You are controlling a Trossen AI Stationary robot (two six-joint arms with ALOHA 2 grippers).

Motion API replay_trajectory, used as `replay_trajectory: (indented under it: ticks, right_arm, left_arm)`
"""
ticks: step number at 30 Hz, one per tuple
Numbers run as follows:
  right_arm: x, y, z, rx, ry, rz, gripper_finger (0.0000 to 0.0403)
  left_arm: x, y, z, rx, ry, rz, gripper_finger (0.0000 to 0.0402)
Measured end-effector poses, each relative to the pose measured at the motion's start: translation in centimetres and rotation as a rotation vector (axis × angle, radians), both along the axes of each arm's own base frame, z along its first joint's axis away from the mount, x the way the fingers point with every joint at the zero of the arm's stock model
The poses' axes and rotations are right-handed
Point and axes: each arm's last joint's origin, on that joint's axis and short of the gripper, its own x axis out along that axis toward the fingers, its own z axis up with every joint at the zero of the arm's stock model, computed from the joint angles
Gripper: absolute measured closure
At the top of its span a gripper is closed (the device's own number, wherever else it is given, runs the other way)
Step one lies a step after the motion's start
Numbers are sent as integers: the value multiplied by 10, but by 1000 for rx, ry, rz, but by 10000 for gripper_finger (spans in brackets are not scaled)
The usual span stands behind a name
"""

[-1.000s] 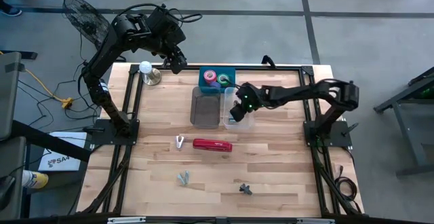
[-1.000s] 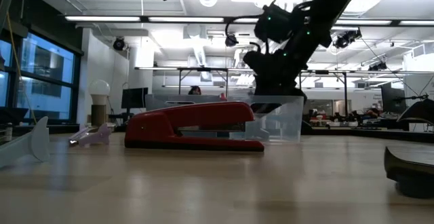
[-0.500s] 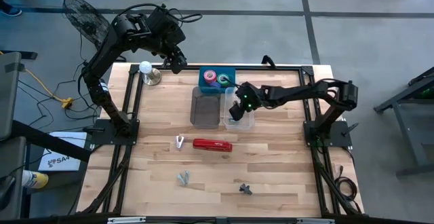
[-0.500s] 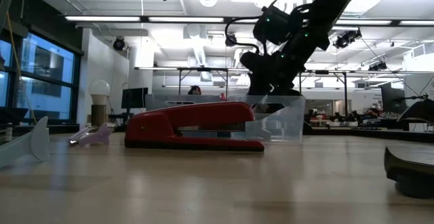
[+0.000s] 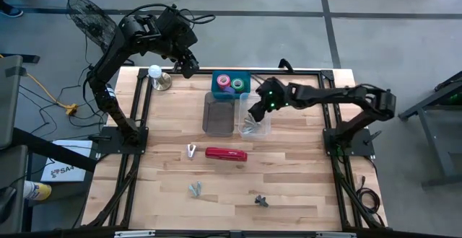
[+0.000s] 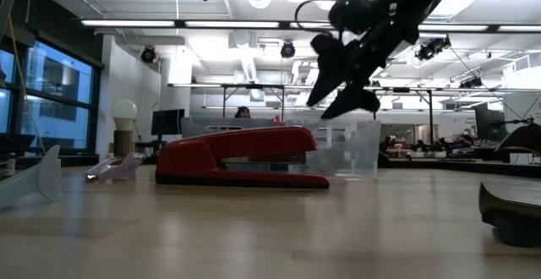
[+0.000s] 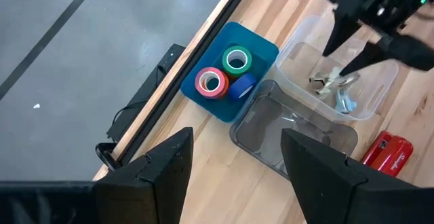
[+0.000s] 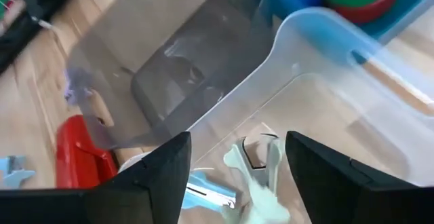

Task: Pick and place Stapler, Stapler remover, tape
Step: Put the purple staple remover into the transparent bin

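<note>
**Inspector:** State the right gripper (image 5: 254,108) and its load.

**Assistant:** Fingers spread, nothing between them. It hangs just above the clear bin (image 5: 264,128), where staple removers (image 7: 337,88) already lie loose on the floor.

**Inspector:** And the stapler (image 5: 226,153)?

**Assistant:** On the bare table, near the clear bin, on the side away from the blue tray (image 5: 243,76) that holds the tape (image 5: 224,82). Its long axis runs across the table, parallel to the bin's near edge. Nothing touches it.

**Inspector:** Which arm is nearer?

**Assistant:** The right, plainly. The left gripper (image 5: 187,68) waits beyond the blue tray, off the table's far edge, fingers parted and empty. My judgement: the right gripper must draw back over the bin's near wall and close across the stapler's narrow width.

**Inspector:** Other items outstanding?

**Assistant:** A white remover (image 5: 191,151) lies just beside the stapler's end, farther from the bin.
</note>
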Motion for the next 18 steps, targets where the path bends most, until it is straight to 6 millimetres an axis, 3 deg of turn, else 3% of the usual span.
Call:
replay_trajectory:
  ticks: [10,18]
  right_arm:
    - [-34,10,42,-45,-22,3,171]
    - [-55,25,61,-60,-7,-4,171]
  left_arm:
    - [1,-2,0,-44,-26,-31,182]
    - [0,-2,1,-50,-33,-27,182]
